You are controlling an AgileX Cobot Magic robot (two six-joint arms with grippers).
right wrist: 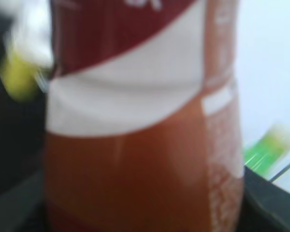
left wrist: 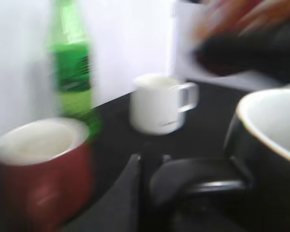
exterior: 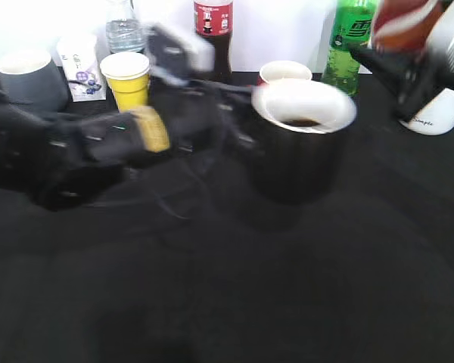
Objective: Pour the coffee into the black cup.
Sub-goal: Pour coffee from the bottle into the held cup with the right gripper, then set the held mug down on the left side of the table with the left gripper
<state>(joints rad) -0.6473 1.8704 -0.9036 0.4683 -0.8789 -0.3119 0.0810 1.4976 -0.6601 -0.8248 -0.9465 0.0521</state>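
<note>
The black cup (exterior: pixel 299 162) is held up over the table, with a white interior and a little dark liquid at its bottom. My left gripper (exterior: pixel 240 113) reaches across to its left side. In the left wrist view the cup (left wrist: pixel 268 159) is at the right and its loop handle sits in my left gripper's jaws (left wrist: pixel 183 193), which look shut on it. My right gripper (exterior: pixel 408 72) is shut on the coffee bottle (exterior: pixel 399 21), held tilted up at the top right, above and right of the cup. The bottle (right wrist: pixel 135 145) fills the right wrist view and hides the fingers.
Along the back stand a grey mug (exterior: pixel 30 76), a white packet (exterior: pixel 82 66), a yellow paper cup (exterior: pixel 127 79), a water bottle (exterior: pixel 123 26), a cola bottle (exterior: pixel 213 30), a red mug (exterior: pixel 284 72) (left wrist: pixel 43 169), a green bottle (exterior: pixel 350 41) (left wrist: pixel 70 72) and a white mug (exterior: pixel 439 113) (left wrist: pixel 159 104).
</note>
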